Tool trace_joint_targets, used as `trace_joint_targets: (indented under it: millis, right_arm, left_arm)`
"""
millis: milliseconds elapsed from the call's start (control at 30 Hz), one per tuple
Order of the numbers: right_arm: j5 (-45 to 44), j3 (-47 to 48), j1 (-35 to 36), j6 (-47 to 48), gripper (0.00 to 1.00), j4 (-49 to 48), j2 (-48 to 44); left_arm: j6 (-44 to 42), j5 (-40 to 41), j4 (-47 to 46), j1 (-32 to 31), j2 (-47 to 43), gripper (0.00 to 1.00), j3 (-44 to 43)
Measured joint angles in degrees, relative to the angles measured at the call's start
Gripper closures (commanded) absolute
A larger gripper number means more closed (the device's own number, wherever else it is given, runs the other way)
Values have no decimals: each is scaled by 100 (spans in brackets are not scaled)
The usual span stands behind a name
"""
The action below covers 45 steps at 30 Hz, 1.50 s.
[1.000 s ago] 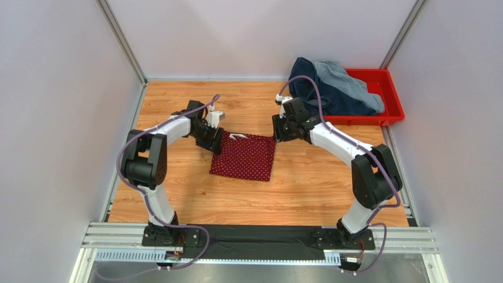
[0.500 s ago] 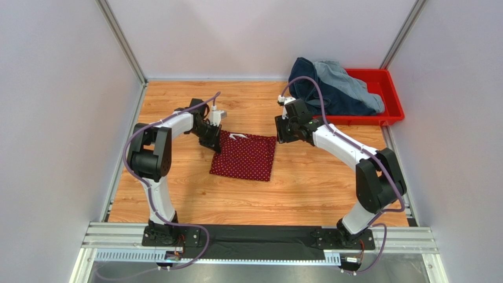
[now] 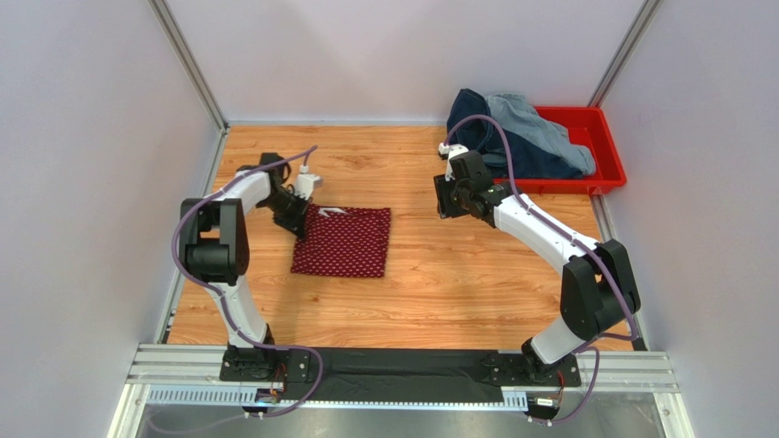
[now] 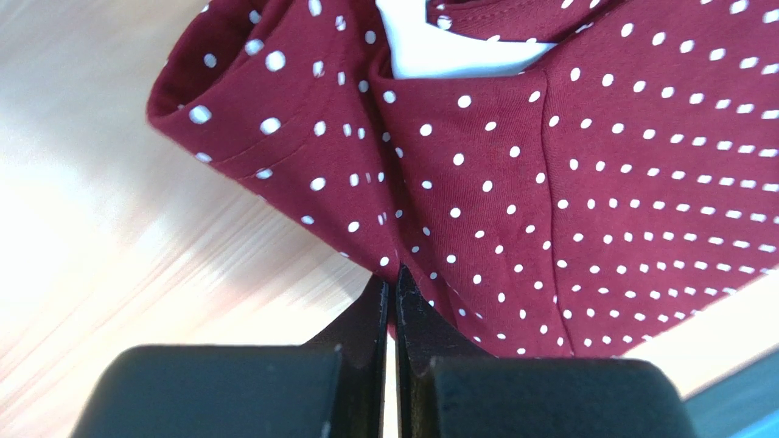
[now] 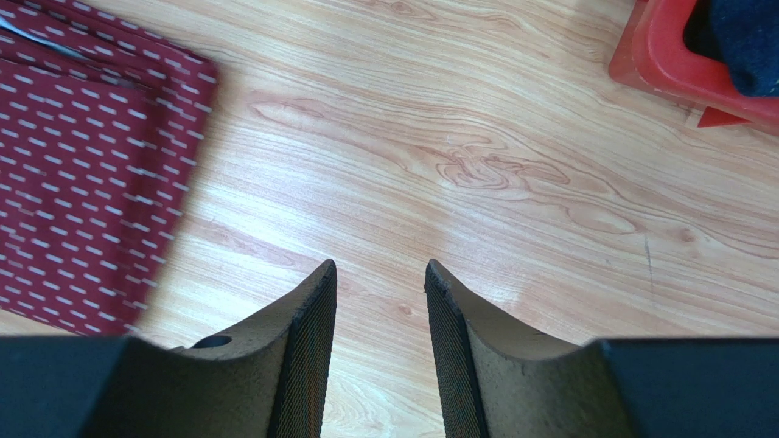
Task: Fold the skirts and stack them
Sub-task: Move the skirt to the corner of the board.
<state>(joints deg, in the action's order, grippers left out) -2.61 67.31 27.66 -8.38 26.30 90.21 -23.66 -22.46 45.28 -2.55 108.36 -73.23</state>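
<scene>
My left pincer (image 4: 393,290) is clamped on the left edge of the dotted red skirt (image 3: 343,245), which lies folded on the table (image 3: 457,274). My right pincer (image 5: 379,274) hangs open. The denim skirts (image 3: 521,137) are heaped in the tray (image 3: 611,169).

dotted skirt (image 3: 341,242): dark red, tiny white dots all over, white tag (image 4: 439,50) at top edge. denim skirt (image 3: 538,123): washed-out blue-grey. navy skirt (image 3: 471,130): really dark blue. tray (image 3: 605,155): bright red. tabletop (image 3: 457,269): warm orange-brown wood grain. left hand (image 4: 393,306), right hand (image 5: 379,287): black. arms (image 3: 535,228): white, black joints.
</scene>
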Motion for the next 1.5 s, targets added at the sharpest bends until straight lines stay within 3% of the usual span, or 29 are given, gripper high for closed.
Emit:
trace_joint_targets:
  millis: [233,467,700,1067,1100,1133,1233,1333,1500]
  right_arm:
    - [-76,0,0,149,58,48,-33]
    - [-184,63,0,317,58,195,-33]
    - [-295,177,0,442,58,254,-48]
    - [-417,208,0,549,58,313,-157]
    - [-433,208,0,551,58,321,-160]
    - [-439,208,0,553,57,326,-162]
    - [-442,208,0,555,57,348,-160]
    - [-439,214,0,555,57,358,-162]
    - [-428,240,0,551,57,389,-170]
  left_arm:
    - [-1464,1012,258,1344,-308,100,474]
    - [-2793,2079,-17,2267,-1045,100,1416]
    - [-3740,2861,-612,3200,-1113,100,1517]
    - [-4358,3305,-1440,3379,-809,100,1274]
    - [-4376,3322,-1480,3381,-793,98,1274]
    - [-4378,3331,-1499,3381,-791,86,1274]
    - [-4336,3338,-1502,3381,-796,73,1272]
    - [-4133,3366,-1373,3386,-835,66,1172]
    - [-3633,3451,-970,3388,-1172,65,708]
